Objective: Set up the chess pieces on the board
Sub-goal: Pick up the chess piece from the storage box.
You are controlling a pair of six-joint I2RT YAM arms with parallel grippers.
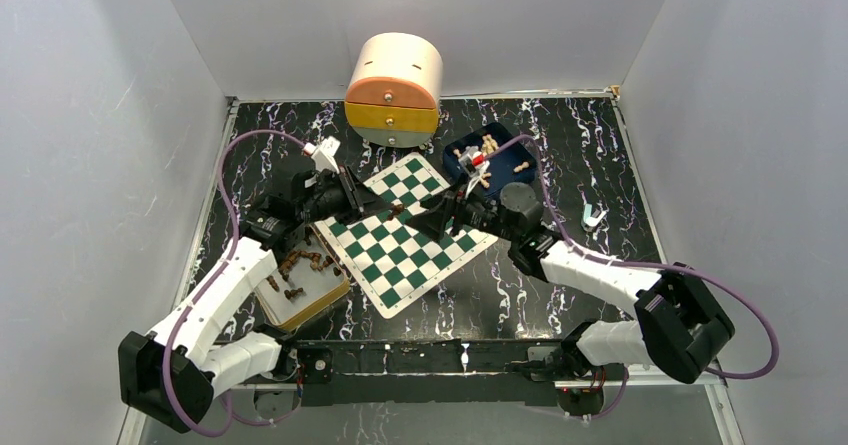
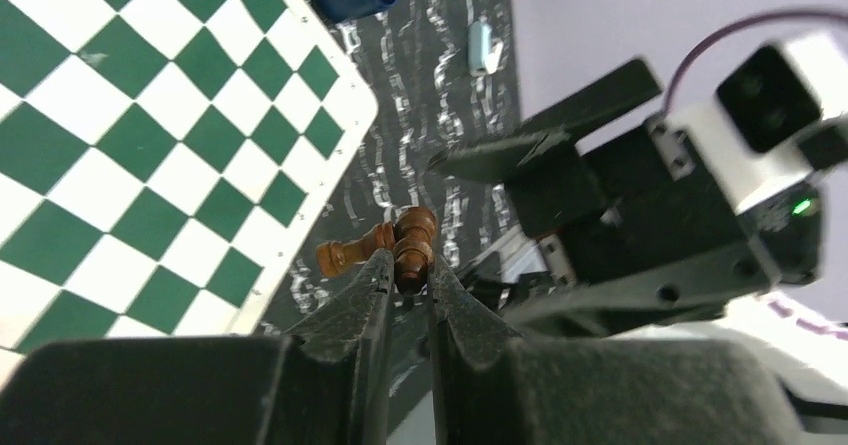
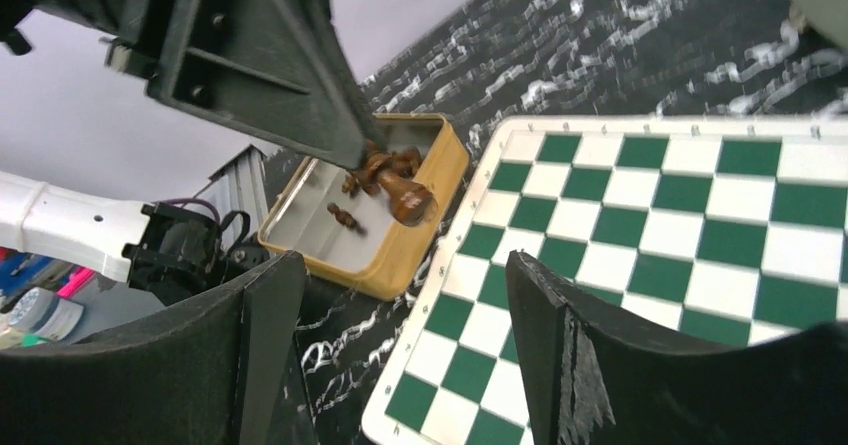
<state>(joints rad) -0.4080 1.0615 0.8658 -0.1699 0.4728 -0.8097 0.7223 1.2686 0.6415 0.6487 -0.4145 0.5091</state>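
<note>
Two grippers close together above the middle of the board (image 1: 405, 255), tips nearly meeting. Pinches a dark brown chess piece (image 2: 414, 250) with the left gripper (image 2: 408, 270), fingers (image 2: 370, 300) drawn in tight on it, firmly grasped. Carries alongside a second dark piece (image 2: 352, 253), lying sideways and touching the first; cannot tell whether clamped as well or only resting against it. Holds the pinched piece up off the squares, over the board near its middle as seen from overhead. From the right wrist, shows it hanging at the fingertip in front of the tan-rimmed tray (image 3: 330, 265). Spreads the right gripper (image 3: 400, 265) wide, released, with nothing between its jaws, pointed toward the held piece from the other side. Lies flat, that board, turned cornerwise on the black marbled table (image 1: 560, 145). Leaves more dark pieces (image 1: 300, 262) heaped at the far end of the tan-rimmed tray, just beside the board's left edge. Leaves pale pieces (image 1: 487, 148) in a blue tray (image 1: 500, 130) at the board's far right corner. Behind all this, against the back wall, a round orange and yellow drawer unit (image 1: 393, 90).
</note>
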